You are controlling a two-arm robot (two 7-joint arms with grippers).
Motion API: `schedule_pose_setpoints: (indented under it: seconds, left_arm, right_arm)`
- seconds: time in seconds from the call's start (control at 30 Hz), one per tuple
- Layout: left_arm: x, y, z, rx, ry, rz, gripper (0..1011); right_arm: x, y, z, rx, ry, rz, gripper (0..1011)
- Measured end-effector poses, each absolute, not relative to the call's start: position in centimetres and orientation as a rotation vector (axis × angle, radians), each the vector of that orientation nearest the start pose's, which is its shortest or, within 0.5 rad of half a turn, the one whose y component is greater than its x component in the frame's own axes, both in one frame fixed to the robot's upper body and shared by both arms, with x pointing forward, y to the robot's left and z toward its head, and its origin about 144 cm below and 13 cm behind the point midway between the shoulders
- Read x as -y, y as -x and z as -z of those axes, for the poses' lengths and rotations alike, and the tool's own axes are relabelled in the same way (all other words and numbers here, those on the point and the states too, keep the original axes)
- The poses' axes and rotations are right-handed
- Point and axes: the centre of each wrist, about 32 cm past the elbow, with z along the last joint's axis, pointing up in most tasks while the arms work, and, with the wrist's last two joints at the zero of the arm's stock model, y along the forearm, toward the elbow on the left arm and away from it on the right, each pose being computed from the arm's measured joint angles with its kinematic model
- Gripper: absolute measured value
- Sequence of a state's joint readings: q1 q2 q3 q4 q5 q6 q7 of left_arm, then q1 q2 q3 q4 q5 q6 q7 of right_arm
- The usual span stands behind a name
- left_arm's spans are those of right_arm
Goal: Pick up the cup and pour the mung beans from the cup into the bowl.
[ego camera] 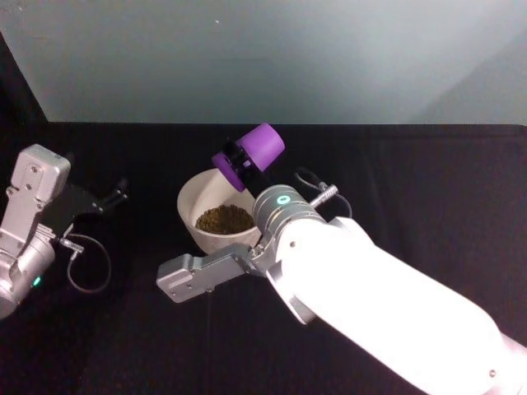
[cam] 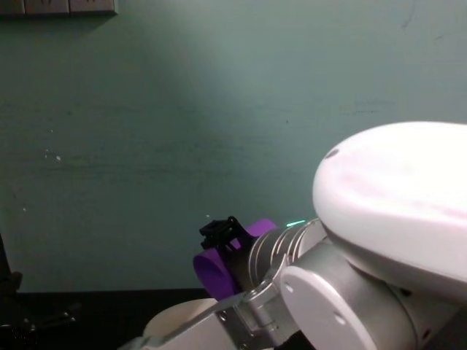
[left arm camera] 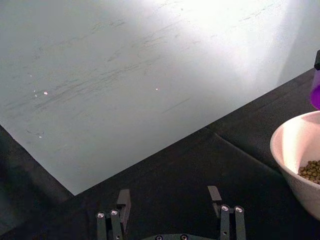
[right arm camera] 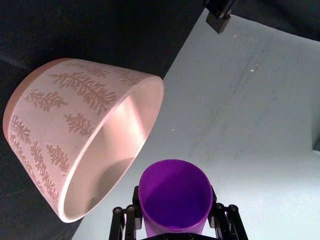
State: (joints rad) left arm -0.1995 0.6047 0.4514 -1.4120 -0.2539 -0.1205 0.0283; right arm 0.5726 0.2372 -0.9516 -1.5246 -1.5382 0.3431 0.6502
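Observation:
The purple cup (ego camera: 251, 152) is tipped on its side above the far rim of the cream-white bowl (ego camera: 216, 241), mouth turned down toward the bowl. My right gripper (ego camera: 238, 161) is shut on the cup. In the right wrist view the cup (right arm camera: 175, 200) looks empty inside, and the bowl (right arm camera: 75, 135) shows a leaf pattern on its wall. Mung beans (ego camera: 224, 219) lie in a heap in the bowl. The chest view shows the cup (cam: 214, 271) just above the bowl (cam: 174, 318). My left gripper (left arm camera: 168, 200) is parked to the bowl's left, open and holding nothing.
The table (ego camera: 428, 181) is covered in black cloth. A pale wall (ego camera: 263, 58) stands right behind it. A loose cable loop (ego camera: 86, 263) hangs by my left arm. My right forearm (ego camera: 370, 296) stretches across the near right side of the table.

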Motion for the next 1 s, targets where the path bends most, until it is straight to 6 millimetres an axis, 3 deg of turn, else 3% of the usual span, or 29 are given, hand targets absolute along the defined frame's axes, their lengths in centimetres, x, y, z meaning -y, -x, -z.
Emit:
schedule_pose_setpoints:
  seconds: [0.6,1.0]
  left_arm:
    - [-31.0,-48.9,-114.0,0.285,-0.304,-1.248,1000]
    - [-31.0,-48.9,-114.0,0.285,-0.304,-1.248,1000]
  right_arm:
    - [4.5,-48.8,-123.5,1.64,1.379,0.49,721]
    - [8.0,-49.2,-124.1,1.292,1.026,0.738,722]
